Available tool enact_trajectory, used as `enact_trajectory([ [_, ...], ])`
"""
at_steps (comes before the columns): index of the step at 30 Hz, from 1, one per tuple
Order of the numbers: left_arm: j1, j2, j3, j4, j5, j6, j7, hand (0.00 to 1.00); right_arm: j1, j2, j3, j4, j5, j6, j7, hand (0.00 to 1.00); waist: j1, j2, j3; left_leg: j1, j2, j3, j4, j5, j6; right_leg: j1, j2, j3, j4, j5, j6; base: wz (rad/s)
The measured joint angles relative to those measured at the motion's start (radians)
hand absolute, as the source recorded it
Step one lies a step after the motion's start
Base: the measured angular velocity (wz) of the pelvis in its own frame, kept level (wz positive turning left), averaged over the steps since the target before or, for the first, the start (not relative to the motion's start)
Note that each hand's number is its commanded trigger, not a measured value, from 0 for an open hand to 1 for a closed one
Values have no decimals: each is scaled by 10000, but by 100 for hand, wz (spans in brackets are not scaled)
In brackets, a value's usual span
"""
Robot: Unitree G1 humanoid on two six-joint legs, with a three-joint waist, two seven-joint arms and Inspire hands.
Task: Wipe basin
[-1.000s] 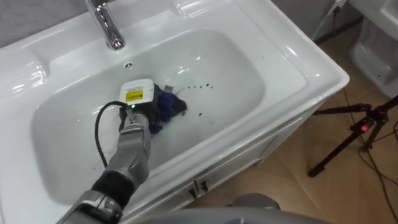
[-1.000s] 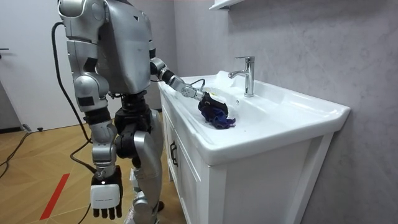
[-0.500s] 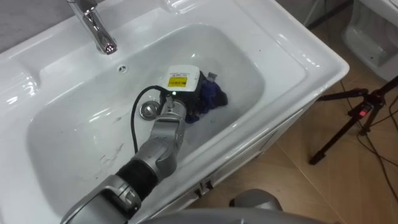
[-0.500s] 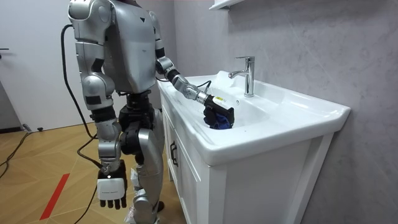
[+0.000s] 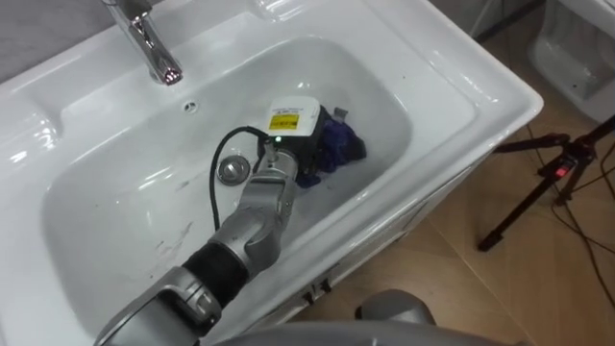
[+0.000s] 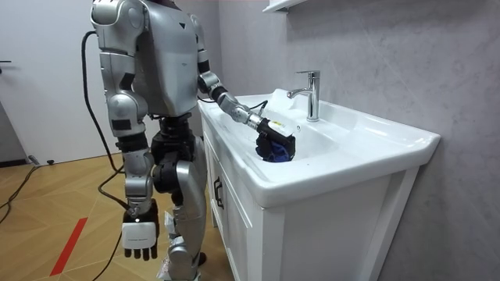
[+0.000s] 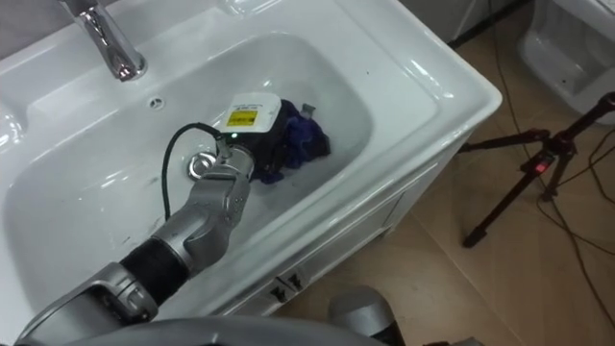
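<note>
My left hand [image 5: 286, 152] reaches into the white basin [image 5: 106, 226] from the lower left, its back up. Its fingers are curled on a dark blue cloth [image 5: 338, 144], which it presses against the basin's floor near the right wall, just right of the metal drain [image 5: 232, 170]. In the room view I stand at the front of the vanity with the left hand [image 6: 275, 134] and the cloth [image 6: 273, 154] over the bowl. My right hand [image 6: 139, 238] hangs at my side with relaxed fingers.
A chrome faucet [image 5: 149, 38] rises at the basin's back left, with an overflow hole [image 5: 189, 107] below it. A black tripod [image 5: 553, 187] with cables stands on the wooden floor to the right of the vanity [image 6: 312, 234].
The left hand has slid the cloth to the right across the basin's floor, uncovering the drain. The head camera shifted between the first earlier frame and now.
</note>
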Motion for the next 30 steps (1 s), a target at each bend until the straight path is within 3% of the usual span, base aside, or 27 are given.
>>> enact_trajectory([
  [12, -23, -9, -281, -844, -235, -130, -187, 100, -80, -15, 305, 64, 319, -388, -71, 0, 12, 55, 126, 23, 5, -3, 18, -1, 1, 27, 3, 16, -39, 0, -1, -1],
  [20, -20, -10, -357, -1429, -1100, -525, -114, 100, -88, -20, 291, 172, 321, -422, -84, 0, 5, 65, 134, 156, 10, -4, 17, -8, 12, 165, 17, 44, -9, -1, -1, 0],
  [30, -17, -9, -439, -1374, -1074, -541, -198, 100, 189, -53, 293, 133, 309, -291, 213, 0, 36, -10, 126, 333, -23, -7, 11, -10, 14, 237, 26, 224, 9, -67, 3, -3],
])
